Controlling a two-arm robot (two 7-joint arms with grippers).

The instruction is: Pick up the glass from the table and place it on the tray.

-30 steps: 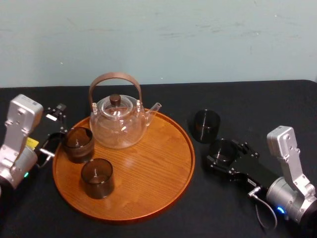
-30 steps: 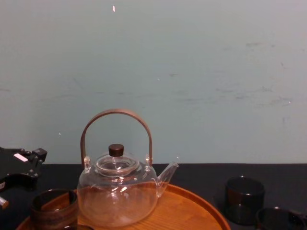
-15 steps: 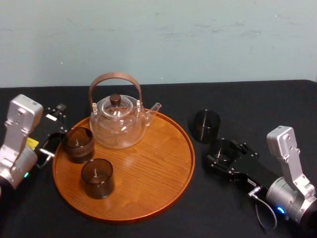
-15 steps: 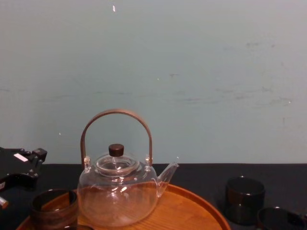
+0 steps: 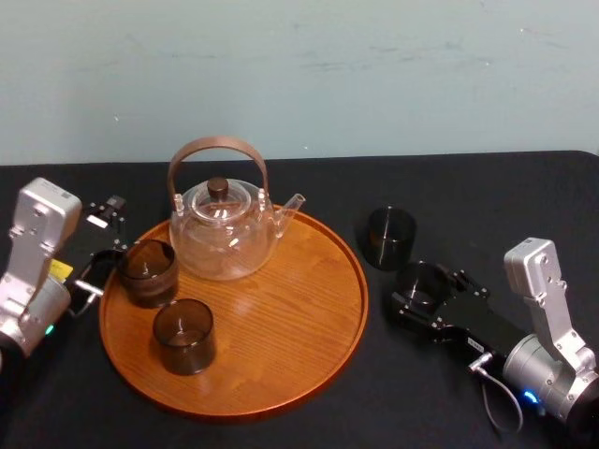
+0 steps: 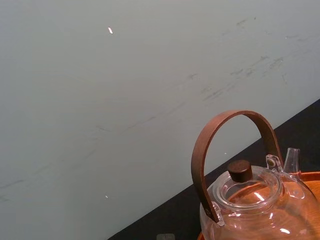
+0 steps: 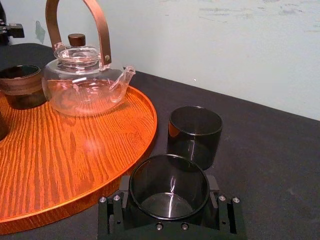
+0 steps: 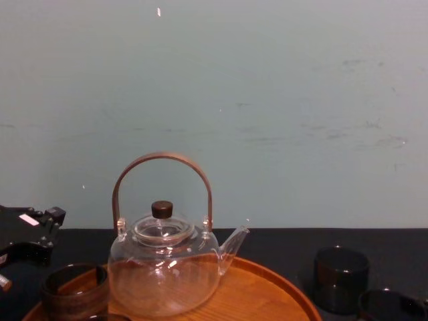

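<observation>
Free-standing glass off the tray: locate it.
Head view: the glass stands on the table on the robot's right, beside the tray, just beyond the right gripper.

Head camera looks steeply down on the whole tray (image 5: 281, 365); chest camera sits low, side-on to the teapot (image 8: 164, 277); both wrist cameras share that teapot.

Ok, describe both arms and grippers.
Both arms end in boxy silver-grey housings with black grippers. The left arm carries a yellow label, and the left gripper a white sticker. The right arm shows a blue light and a looping grey cable behind the right gripper.
</observation>
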